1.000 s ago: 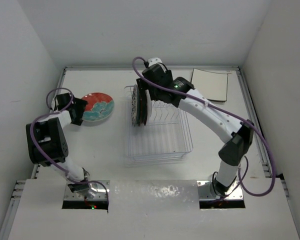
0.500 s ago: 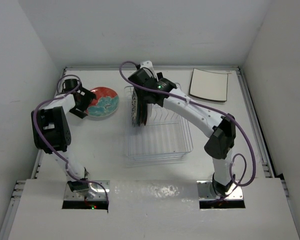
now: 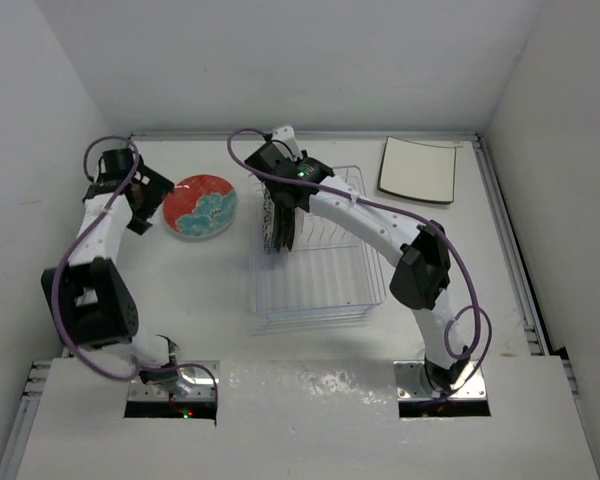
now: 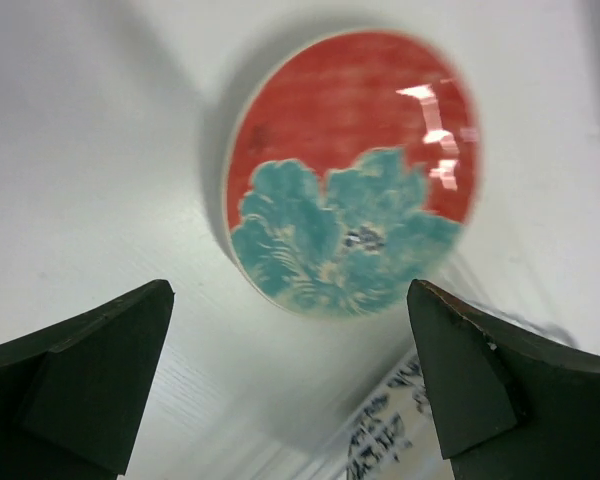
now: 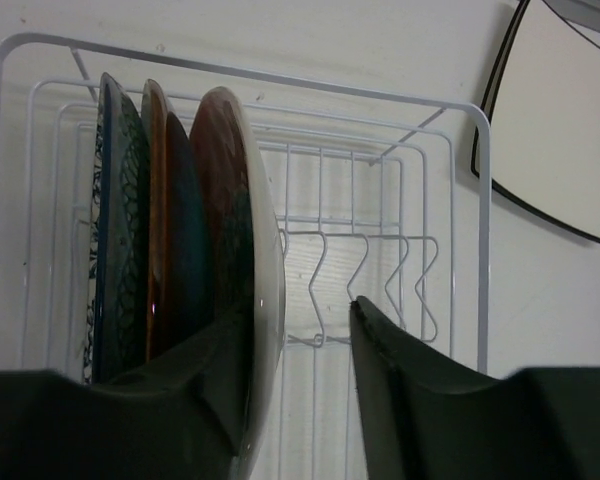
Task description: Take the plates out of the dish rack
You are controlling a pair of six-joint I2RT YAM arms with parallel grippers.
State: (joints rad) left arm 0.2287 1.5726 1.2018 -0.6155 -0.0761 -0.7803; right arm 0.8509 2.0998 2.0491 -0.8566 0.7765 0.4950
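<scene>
Looking down from above, I can see the left gripper point(image 3: 148, 203) near the far left corner of the desk point(image 3: 190, 290). It sits just beside the red-and-teal plate point(image 3: 200, 205), which lies flat and face up, apart from the dish rack point(image 3: 325, 270). The right arm reaches across to the rack's far left end. There the right gripper point(image 3: 283, 193) is down over a tight group of plates standing on edge, the floral plate point(image 3: 269, 216) outermost on the left. A square white plate point(image 3: 419, 170) lies on the desk by the far right corner, well apart from the rack.

From the left wrist, the red-and-teal plate point(image 4: 350, 175) fills the middle. Both dark fingers point(image 4: 90, 385) stand wide apart at the lower corners with nothing held between them. A blurred patch of dark floral pattern shows along the bottom edge.

From the right wrist, three plates stand upright side by side at the rack's left end. They are the floral one, then a dark teal plate point(image 5: 168, 230), then a white-faced plate point(image 5: 263, 260) with a dark back. The right gripper point(image 5: 300, 315) has its fingers parted astride that last plate's rim, with a clear gap on the prong side. The upright prongs point(image 5: 325, 270) to the right hold nothing.
</scene>
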